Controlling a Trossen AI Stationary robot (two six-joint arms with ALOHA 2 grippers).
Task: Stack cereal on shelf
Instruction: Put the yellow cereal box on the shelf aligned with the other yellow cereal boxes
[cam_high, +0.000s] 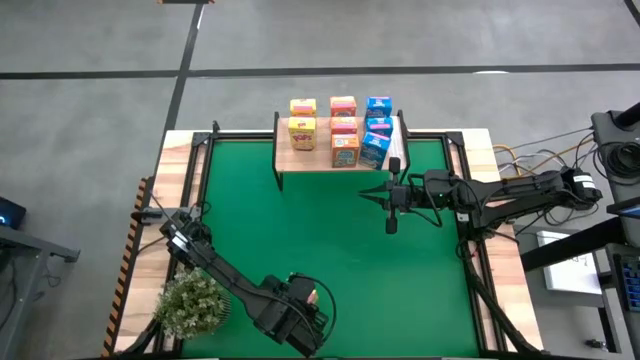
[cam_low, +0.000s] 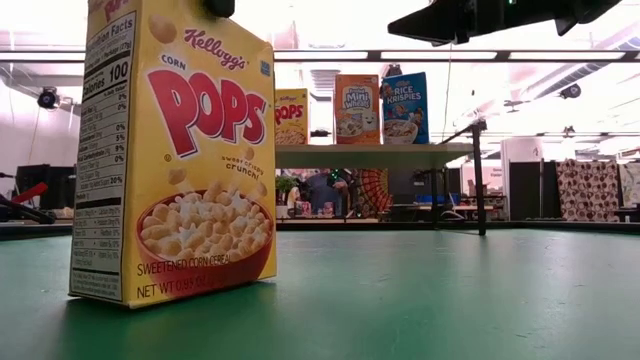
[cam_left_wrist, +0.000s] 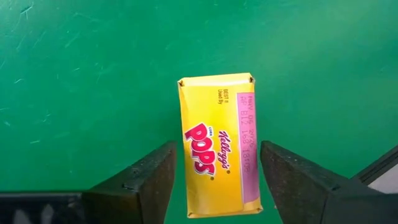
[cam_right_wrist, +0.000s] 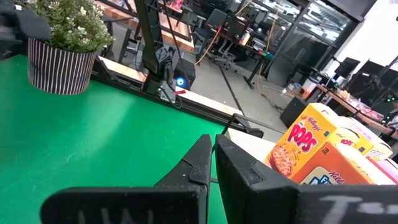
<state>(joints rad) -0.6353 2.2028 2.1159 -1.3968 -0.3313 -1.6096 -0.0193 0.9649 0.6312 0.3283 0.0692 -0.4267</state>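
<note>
A yellow Corn Pops cereal box (cam_left_wrist: 217, 143) stands upright on the green mat (cam_left_wrist: 74, 74), close and large in the low view (cam_low: 175, 150). My left gripper (cam_left_wrist: 217, 152) hangs over it near the table's front edge (cam_high: 300, 300), pointing steeply down. It is open, with one finger on each side of the box top and a thin strip of mat showing between each finger and the box. The shelf (cam_high: 310, 160) at the far edge carries yellow (cam_high: 302, 125), orange (cam_high: 343, 130) and blue (cam_high: 377, 130) cereal boxes. My right gripper (cam_right_wrist: 213, 162) is shut and held level in front of the shelf's right end (cam_high: 372, 196).
A potted plant (cam_high: 190, 305) stands at the near left corner of the mat, beside my left arm. The mat between the shelf and the yellow box is bare (cam_high: 320, 230). A black frame borders the mat (cam_high: 470, 200).
</note>
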